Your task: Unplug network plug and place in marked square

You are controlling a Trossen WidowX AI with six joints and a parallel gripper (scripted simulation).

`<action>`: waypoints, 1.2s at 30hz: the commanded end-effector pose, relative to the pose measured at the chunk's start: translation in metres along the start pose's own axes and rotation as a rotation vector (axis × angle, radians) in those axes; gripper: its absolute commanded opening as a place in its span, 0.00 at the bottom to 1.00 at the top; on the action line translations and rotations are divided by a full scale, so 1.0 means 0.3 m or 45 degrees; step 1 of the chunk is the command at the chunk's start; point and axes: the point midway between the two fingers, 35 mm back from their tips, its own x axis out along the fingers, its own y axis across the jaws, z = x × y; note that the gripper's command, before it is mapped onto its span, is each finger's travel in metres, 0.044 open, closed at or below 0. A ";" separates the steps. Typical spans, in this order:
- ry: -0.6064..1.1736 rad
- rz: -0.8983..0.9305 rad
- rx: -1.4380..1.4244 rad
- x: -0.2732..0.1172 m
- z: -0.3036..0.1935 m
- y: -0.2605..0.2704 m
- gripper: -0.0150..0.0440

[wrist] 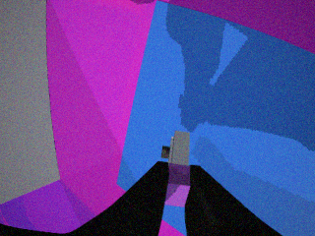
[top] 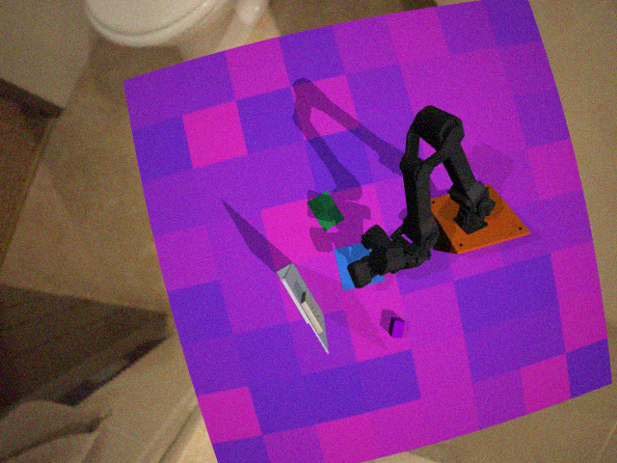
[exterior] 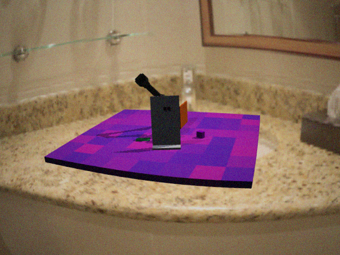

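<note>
The black arm [top: 417,194] [exterior: 151,87] rises from its orange base plate [top: 503,233] [exterior: 183,115], bends high at the elbow and angles down, so that the gripper [wrist: 176,173] points toward the blue square [top: 348,279] [wrist: 143,98]. Its fingers stand close together, clamped on the grey plug [wrist: 182,147], which is out of the socket and over the blue square; whether it touches the table cannot be told.

The table [top: 438,398] [exterior: 153,161] has a purple, violet and pink patchwork top. Around it are a speckled stone counter [exterior: 109,197], a wood-framed mirror [exterior: 247,39] and a glass shelf [exterior: 68,43].

The plug looks small and blocky, with a dark part at one side.
</note>
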 end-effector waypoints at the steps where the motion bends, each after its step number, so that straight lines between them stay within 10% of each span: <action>1: 0.007 -0.007 -0.017 0.010 -0.004 -0.022 0.25; 22: 0.001 -0.007 -0.008 0.022 0.007 -0.023 0.25; 28: 0.001 -0.007 -0.008 0.022 0.007 -0.023 0.52; 36: 0.002 -0.007 -0.008 0.013 0.005 -0.022 0.52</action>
